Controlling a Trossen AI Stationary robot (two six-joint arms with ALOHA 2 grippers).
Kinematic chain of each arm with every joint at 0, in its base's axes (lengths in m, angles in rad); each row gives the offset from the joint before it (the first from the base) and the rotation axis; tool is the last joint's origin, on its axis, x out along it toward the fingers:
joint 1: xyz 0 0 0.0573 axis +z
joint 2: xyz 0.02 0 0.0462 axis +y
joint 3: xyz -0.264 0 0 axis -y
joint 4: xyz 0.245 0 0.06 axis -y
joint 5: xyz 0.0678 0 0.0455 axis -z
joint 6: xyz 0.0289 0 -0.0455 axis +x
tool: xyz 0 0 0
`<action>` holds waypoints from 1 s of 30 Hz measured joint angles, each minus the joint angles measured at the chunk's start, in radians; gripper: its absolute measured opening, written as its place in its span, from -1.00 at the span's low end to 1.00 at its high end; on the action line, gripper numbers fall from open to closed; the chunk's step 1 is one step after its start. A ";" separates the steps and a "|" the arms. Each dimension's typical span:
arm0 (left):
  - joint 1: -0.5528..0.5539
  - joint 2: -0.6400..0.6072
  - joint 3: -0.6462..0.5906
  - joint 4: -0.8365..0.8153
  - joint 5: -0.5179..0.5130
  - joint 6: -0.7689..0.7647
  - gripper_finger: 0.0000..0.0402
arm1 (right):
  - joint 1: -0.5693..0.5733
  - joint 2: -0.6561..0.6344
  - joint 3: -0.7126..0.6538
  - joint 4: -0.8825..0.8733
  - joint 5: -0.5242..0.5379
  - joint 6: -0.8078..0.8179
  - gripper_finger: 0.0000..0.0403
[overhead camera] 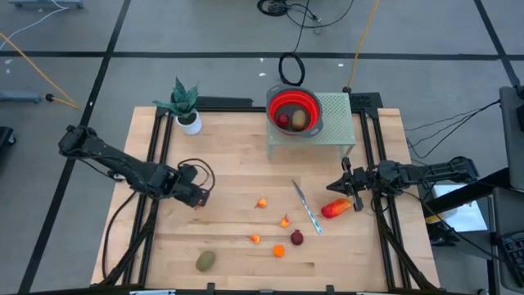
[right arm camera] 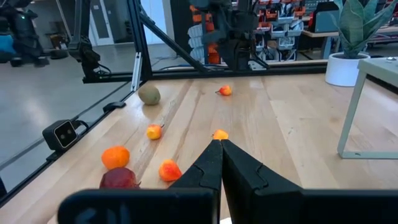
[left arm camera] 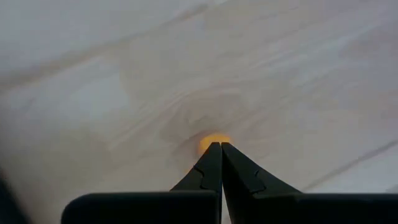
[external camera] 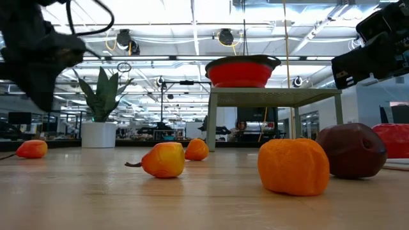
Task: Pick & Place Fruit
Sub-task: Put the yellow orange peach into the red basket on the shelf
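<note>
From my seat the fruit lies scattered over the near half of the surface, with two pieces already in the red bowl on the pale green stand at about 12 o'clock. Taking the table's middle as the dial, the olive-brown oval sits at 7 o'clock, the dark red ball and the small orange pieces cluster around 6, and the elongated red-orange piece lies at 4, just beside the right end effector, which is clenched and carries nothing. The left end effector is at 8 o'clock, also clenched and empty, pointing at a tiny orange fruit on the wood. I judge these pieces light and probably rigid imitation fruit, smooth-skinned and prone to rolling, so I would open wide and close across the widest middle of each ball, and across the short axis of the ovals and the long piece. A slim knife lies between the cluster and the long piece; I would keep clear of it. The surface is pale butcher-block wood, flat and bare enough for a low approach. A potted plant stands at 10 o'clock. Beyond is an open lab with ceiling lights, benches and cables on the floor.
</note>
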 joint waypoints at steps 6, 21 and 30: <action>0.000 0.004 -0.004 -0.047 0.022 -0.127 -0.97 | 0.000 0.000 0.000 0.000 0.001 0.000 -1.00; 0.000 0.004 -0.063 0.015 0.045 -0.189 -0.23 | 0.000 0.000 0.000 0.000 0.000 0.000 -1.00; 0.001 0.026 -0.063 0.037 0.046 -0.210 0.33 | 0.000 0.000 0.000 0.000 0.002 0.000 -1.00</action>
